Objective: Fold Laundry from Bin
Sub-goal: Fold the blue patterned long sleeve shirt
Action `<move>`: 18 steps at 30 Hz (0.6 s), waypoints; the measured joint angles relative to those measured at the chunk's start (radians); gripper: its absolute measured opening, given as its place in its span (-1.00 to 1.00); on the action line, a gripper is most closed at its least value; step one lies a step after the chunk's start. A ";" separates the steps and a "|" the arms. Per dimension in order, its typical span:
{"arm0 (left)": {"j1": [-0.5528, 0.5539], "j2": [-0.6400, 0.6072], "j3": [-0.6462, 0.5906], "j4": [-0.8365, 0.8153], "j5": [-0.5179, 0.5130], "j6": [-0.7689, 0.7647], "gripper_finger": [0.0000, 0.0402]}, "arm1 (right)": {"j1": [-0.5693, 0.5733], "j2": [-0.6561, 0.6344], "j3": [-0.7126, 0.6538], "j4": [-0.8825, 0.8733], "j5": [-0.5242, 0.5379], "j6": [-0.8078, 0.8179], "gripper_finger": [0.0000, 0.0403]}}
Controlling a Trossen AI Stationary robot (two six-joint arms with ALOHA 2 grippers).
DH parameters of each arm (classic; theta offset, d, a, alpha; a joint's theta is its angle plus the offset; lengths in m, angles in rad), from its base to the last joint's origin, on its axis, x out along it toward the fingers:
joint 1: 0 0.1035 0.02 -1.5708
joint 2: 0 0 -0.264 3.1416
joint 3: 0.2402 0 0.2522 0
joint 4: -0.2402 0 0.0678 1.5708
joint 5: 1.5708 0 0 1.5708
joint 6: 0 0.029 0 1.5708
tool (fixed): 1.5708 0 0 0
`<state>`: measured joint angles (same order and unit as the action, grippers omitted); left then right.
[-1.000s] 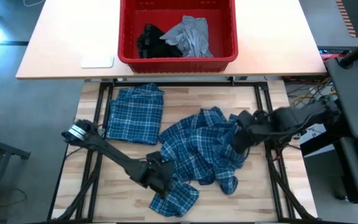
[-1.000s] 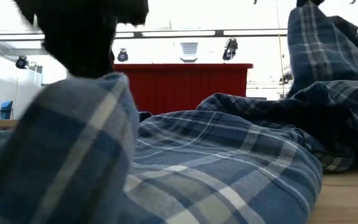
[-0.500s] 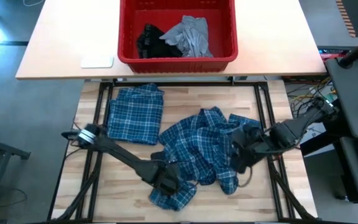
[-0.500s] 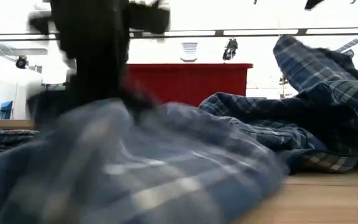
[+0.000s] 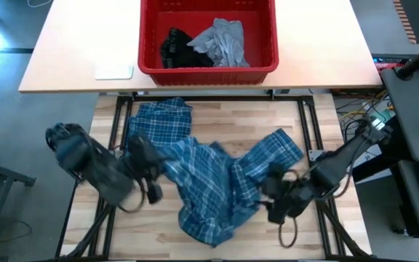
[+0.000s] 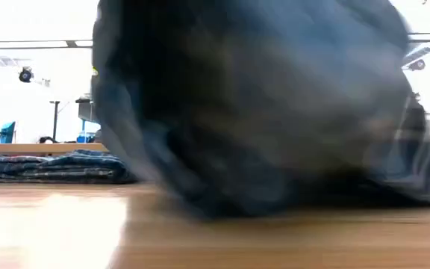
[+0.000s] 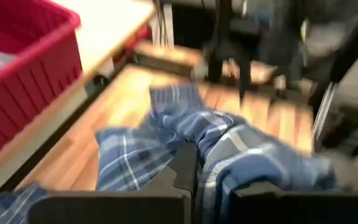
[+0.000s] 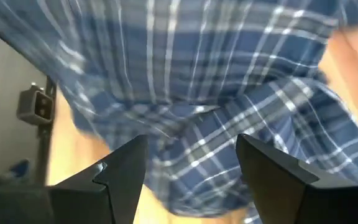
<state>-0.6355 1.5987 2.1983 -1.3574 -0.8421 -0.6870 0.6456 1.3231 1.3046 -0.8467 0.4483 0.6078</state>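
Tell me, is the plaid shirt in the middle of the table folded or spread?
Neither: the plaid shirt lies crumpled and stretched. The left hand is shut on its edge; the right hand is open beside it.

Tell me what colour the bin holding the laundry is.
The bin is red, clearest in the high view.
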 joint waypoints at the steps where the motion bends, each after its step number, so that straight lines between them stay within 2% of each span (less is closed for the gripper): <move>1: 0.004 -0.011 0.025 0.012 -0.021 0.006 -1.00 | 0.000 0.023 -0.001 0.032 0.022 -0.034 0.20; 7: 0.044 -0.016 0.154 0.034 -0.160 0.004 -1.00 | 0.003 0.157 0.090 0.209 0.146 -0.216 0.20; 12: 0.105 -0.019 0.144 0.091 -0.262 -0.026 -1.00 | 0.020 0.251 0.240 0.247 0.304 -0.363 0.20; 18: 0.137 -0.022 0.157 0.154 -0.406 -0.029 -1.00 | 0.022 0.366 0.341 0.251 0.321 -0.540 0.20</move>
<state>-0.4988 1.5772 2.3551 -1.2033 -1.2477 -0.7161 0.6674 1.6896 1.6453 -0.5955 0.7690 0.0675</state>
